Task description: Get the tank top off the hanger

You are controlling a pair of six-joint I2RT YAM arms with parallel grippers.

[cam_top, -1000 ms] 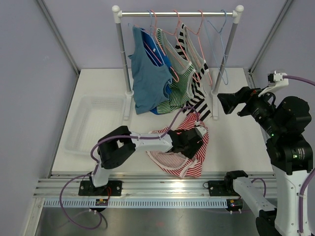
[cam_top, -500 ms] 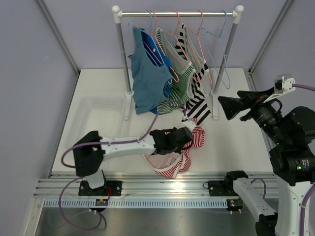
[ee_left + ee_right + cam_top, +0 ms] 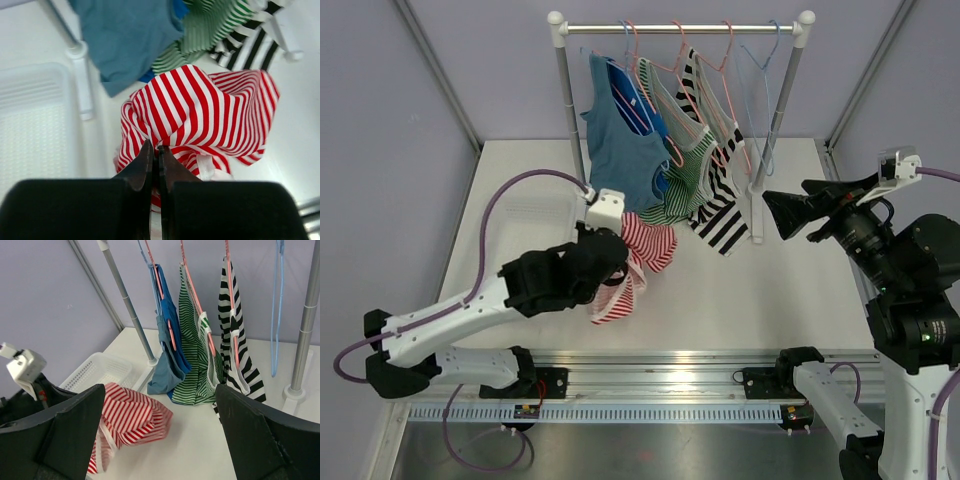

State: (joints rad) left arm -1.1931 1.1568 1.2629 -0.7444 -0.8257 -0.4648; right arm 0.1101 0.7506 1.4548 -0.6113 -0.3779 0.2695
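Presently the left gripper (image 3: 154,150) has its jaws pressed together on a fold of the red-striped tank top (image 3: 200,110), which hangs from it in a loose bunch. The garment is clear of any hanger and sits left of the counter's (image 3: 790,290) middle, just beside the white basket (image 3: 485,215) at the left edge and in front of the rack's (image 3: 680,28) left post. Whether its lowest fold touches the counter cannot be told.

The right gripper (image 3: 159,390) is spread wide and holds nothing, poised near the right edge and facing the rack, where blue, green-striped and black-striped tops hang.

Assessment: the fabric is light, limp and stretchy. It will sag and swing, so a pinch through doubled cloth is sounder than one on a thin strap.
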